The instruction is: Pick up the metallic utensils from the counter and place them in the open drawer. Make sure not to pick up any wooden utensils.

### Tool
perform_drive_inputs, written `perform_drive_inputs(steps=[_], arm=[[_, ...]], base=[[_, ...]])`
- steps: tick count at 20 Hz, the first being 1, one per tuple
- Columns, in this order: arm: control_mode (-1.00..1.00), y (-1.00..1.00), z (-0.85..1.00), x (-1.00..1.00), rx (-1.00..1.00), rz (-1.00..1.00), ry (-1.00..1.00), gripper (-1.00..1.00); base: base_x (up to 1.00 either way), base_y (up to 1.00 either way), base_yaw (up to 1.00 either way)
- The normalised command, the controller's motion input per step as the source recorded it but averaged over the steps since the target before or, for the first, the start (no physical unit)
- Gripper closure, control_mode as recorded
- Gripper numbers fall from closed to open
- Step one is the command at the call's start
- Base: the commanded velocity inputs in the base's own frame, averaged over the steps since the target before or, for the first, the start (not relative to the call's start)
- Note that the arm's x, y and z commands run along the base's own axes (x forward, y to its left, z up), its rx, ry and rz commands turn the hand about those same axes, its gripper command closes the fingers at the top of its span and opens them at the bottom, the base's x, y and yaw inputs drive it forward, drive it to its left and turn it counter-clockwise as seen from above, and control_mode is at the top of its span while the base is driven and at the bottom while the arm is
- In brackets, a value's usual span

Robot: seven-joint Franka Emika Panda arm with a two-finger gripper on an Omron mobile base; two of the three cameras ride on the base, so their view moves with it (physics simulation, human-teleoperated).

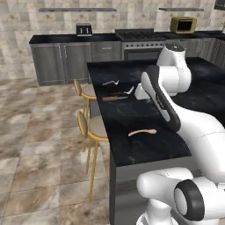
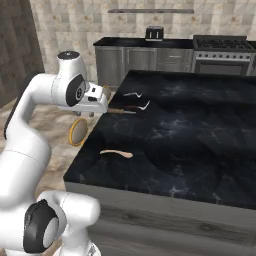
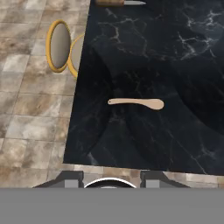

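Though the pincer (image 2: 104,104) hangs high over the counter's (image 2: 200,145) near-left edge, most of it is hidden: in the left base view the arm's own elbow covers it, and in the right base view just a pale blocky end shows, so whether its jaws are released or clenched I cannot tell. Nothing can be made out in its grasp. Far below it lies the tan wooden spoon (image 3: 136,103), alone on the black stone. Just beyond the pincer rests the brown-handled knife (image 2: 122,110), cut off at the top edge of the hand view, and past that two thin utensils with silver heads (image 2: 133,94) (too slim to tell their kind). Two yellow-framed stools (image 1: 90,127) stand beside the counter.
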Motion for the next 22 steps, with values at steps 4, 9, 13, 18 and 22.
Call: perform_drive_inputs(steps=[4, 9, 13, 18, 22], arm=[[-1.00, -0.17, -0.08, -0.15, 0.01, -0.01, 0.01, -1.00], [1.00, -0.12, -0.07, -0.22, 0.00, 0.00, 0.00, -1.00], [1.00, 0.00, 0.00, 0.00, 0.00, 0.00, 0.00, -1.00], [1.00, 0.00, 0.00, 0.00, 0.00, 0.00, 0.00, -1.00], [1.00, 0.00, 0.00, 0.00, 0.00, 0.00, 0.00, -1.00]], base=[[0.00, 0.00, 0.00], [-0.46, -0.06, 0.00], [-0.56, 0.55, -0.04], [-0.07, 1.00, -0.22], [0.00, 1.00, -0.30]])
